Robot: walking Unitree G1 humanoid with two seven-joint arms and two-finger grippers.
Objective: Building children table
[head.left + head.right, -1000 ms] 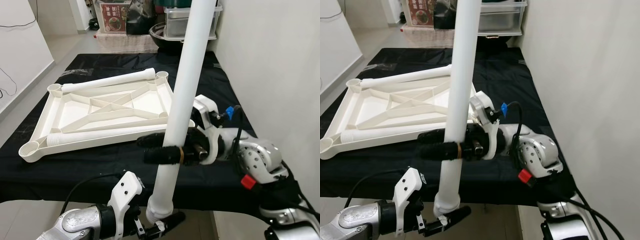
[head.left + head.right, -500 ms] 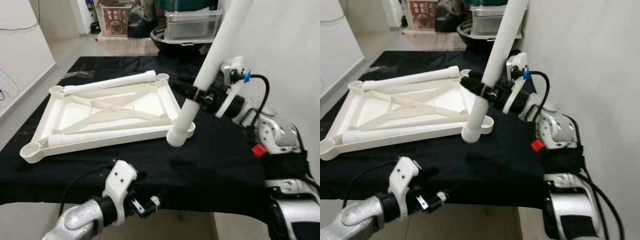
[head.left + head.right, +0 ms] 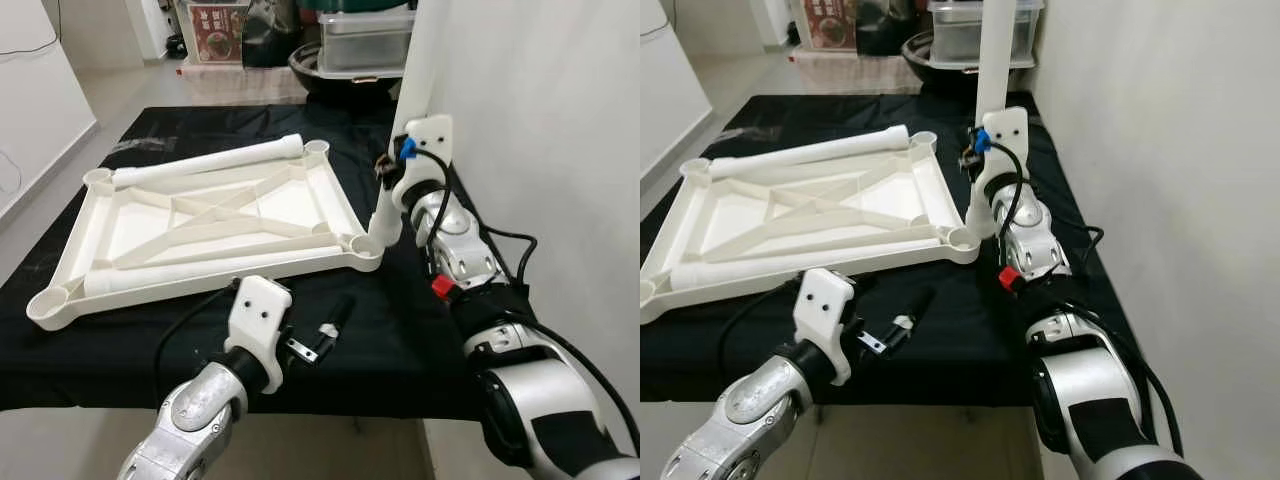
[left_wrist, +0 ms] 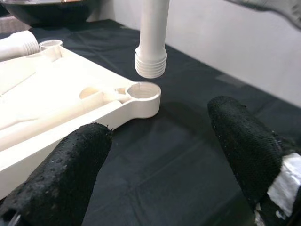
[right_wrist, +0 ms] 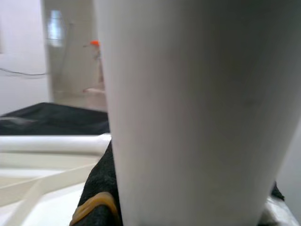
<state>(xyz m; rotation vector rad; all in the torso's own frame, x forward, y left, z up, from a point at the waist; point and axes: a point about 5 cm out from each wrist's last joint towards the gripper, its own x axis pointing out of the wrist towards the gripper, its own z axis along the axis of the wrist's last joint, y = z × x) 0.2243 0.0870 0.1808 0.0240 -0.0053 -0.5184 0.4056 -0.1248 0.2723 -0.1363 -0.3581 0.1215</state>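
The white table top lies upside down on the black cloth. Two white legs rest on it, one along the far side and one along the near side. My right gripper is shut on a third white leg and holds it upright. Its ribbed lower end hangs just above the near right corner socket, apart from it. A black finger with a yellow band presses on the leg. My left gripper hovers open over the cloth short of that corner, holding nothing.
A white wall runs close along the table's right side. Storage boxes and a dark bowl stand beyond the far end. Bare black cloth lies between the table top and the near edge.
My right arm swung the leg from a slant to upright and brought its end over the near right corner socket. My left gripper rose from in front of the table edge to above the cloth.
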